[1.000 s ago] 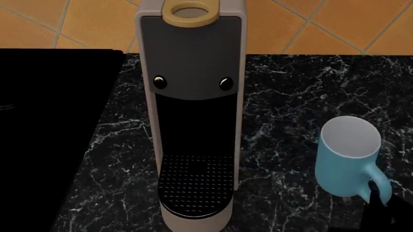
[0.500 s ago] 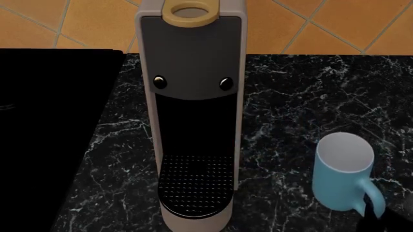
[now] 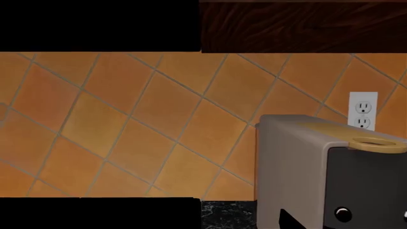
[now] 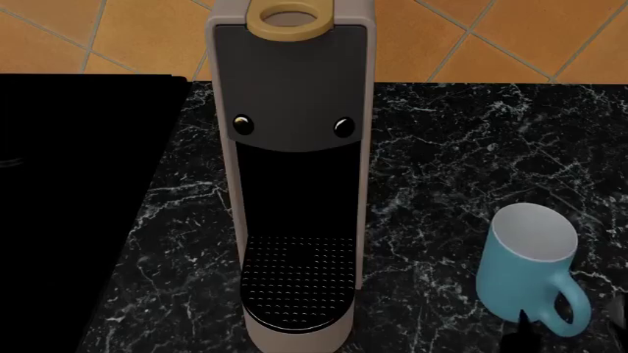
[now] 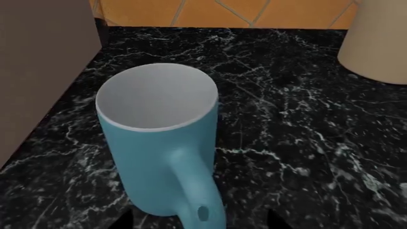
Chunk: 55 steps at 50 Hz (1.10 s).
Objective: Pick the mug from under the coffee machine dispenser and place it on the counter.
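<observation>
The light blue mug [image 4: 525, 261] stands upright on the black marble counter [image 4: 442, 147], to the right of the coffee machine [image 4: 293, 110] and apart from it. The machine's black drip tray [image 4: 297, 283] holds nothing. In the right wrist view the mug [image 5: 159, 143] is close up, its handle [image 5: 194, 191] turned toward the camera. My right gripper [image 5: 198, 222] is open: its two dark fingertips [image 5: 124, 220] sit either side of the handle with gaps showing. In the head view the right gripper [image 4: 569, 323] is at the bottom edge by the handle. A dark fingertip of my left gripper shows at the bottom edge of the left wrist view.
A plain black stovetop [image 4: 79, 206] lies left of the machine. An orange tiled wall [image 4: 490, 37] runs behind the counter, with a white outlet [image 3: 363, 109]. A beige rounded object [image 5: 378, 43] stands on the counter beyond the mug.
The mug has come lower and a little toward me and now rests on the counter. The right gripper's fingers have spread away from the handle.
</observation>
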Tool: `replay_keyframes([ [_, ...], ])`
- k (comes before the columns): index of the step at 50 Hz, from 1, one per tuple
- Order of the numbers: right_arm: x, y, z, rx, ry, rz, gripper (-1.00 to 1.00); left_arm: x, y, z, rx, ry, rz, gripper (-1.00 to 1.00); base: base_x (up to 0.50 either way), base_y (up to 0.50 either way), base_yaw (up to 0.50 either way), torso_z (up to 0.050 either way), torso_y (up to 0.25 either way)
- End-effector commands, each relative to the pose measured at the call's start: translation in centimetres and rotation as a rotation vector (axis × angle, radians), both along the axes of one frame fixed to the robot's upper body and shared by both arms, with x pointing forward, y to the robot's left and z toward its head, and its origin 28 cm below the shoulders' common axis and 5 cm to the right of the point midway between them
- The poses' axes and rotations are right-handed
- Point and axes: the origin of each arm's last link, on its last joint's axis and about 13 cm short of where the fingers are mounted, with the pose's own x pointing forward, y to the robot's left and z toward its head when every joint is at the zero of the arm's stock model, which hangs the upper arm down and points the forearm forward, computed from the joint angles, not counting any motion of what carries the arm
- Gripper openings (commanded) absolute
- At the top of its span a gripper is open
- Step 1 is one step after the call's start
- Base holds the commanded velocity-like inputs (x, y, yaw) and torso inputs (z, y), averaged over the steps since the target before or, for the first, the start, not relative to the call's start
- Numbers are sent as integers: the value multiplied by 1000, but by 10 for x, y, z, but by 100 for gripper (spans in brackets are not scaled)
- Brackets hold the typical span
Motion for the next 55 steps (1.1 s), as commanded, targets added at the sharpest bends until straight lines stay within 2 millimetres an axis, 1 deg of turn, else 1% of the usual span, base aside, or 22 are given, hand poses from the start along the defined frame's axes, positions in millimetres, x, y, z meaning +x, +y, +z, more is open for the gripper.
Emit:
replay_keyframes([
  [1, -4, -5, 3, -12, -4, -19, 100, 0, 1, 0, -1, 1, 3, 100, 0, 0, 0, 0, 0],
  [11, -16, -10, 14, -38, -20, -35, 100, 0, 0, 0, -2, 0, 1, 100, 0, 0, 0, 0, 0],
  [17, -25, -6, 24, -56, -41, -6, 100, 1, -1, -1, 2, 1, 2, 100, 0, 0, 0, 0, 0],
  [24, -35, -4, 44, -85, -87, 14, 100, 2, -1, -1, 2, 3, 2, 100, 0, 0, 0, 0, 0],
  [28, -42, -4, 62, -105, -135, 9, 100, 3, -1, 0, 0, 2, 2, 100, 0, 0, 0, 0, 0],
  [33, -58, -5, 88, -124, -211, -4, 100, 4, 0, 0, 0, -1, 9, 100, 0, 0, 0, 0, 0],
  [39, -64, -1, 111, -145, -292, 1, 100, 4, 1, -1, 1, -2, 13, 100, 0, 0, 0, 0, 0],
  [52, -75, 11, 139, -166, -409, 22, 100, 2, 5, 0, 2, -11, 14, 100, 0, 0, 0, 0, 0],
  [55, -75, 15, 142, -163, -426, 33, 100, 1, 5, 0, 6, -13, 10, 100, 0, 0, 0, 0, 0],
])
